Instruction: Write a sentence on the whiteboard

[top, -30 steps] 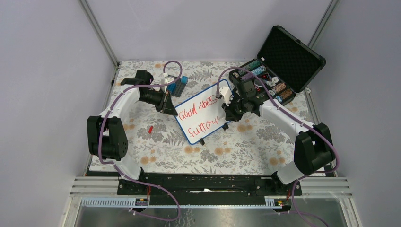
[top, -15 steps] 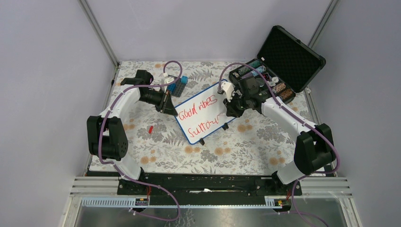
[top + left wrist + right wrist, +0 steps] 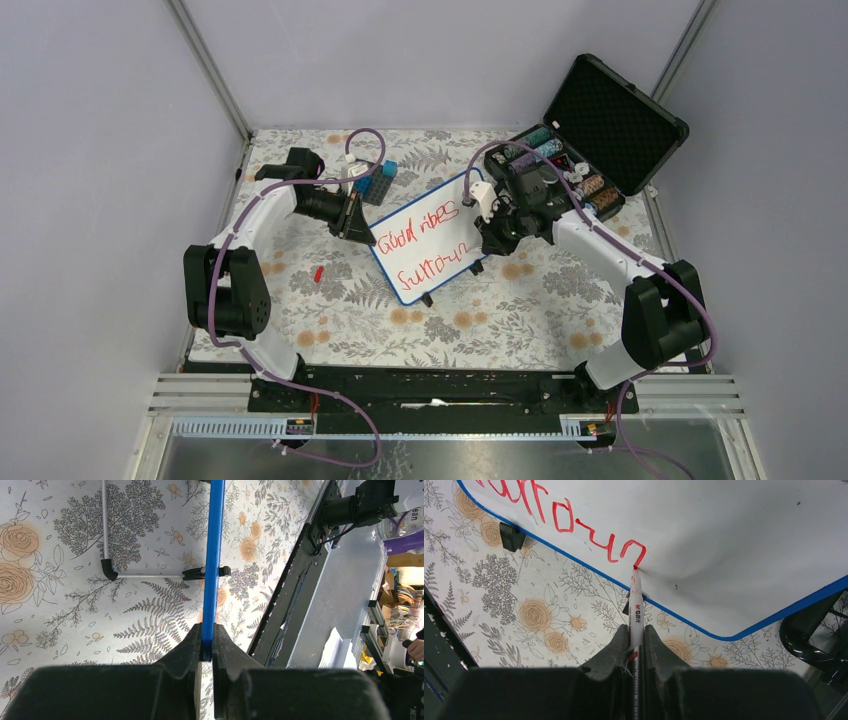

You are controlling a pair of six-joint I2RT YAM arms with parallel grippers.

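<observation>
Whiteboard (image 3: 425, 245) stands tilted on the flowered cloth (image 3: 330, 300), btwn the two grippers. Left gripper (image 3: 206, 632) is clamped narrow on the board's blue rim (image 3: 215, 540). The rim runs straight out ahead of its fingertips, edge-on in the left wrist view, w/ the thin wire stand (image 3: 107, 569) off to the left of it. Right gripper (image 3: 636, 630) is closed tight on a marker (image 3: 637, 597), which sticks out fwd from btwn the fingers. The marker's tip touches the white face just inside the rim, right at the end of the last red stroke. Sentence (image 3: 417, 232) is in red, two lines: top reads approx "Good vibes", bottom approx "Surroun". Its last letters lie just ahead of the right gripper; the rest trails off to the upper left in the right wrist view. One black foot (image 3: 512, 535) of the board sits on the cloth, ahead and left of that gripper. Open black case (image 3: 600, 130) w/ small parts is beyond the right gripper, lid up. Blue block (image 3: 378, 183) sits just beyond the left gripper. Small red bit (image 3: 318, 272) lies on the cloth on the near side of the left gripper, well apart from the board.
</observation>
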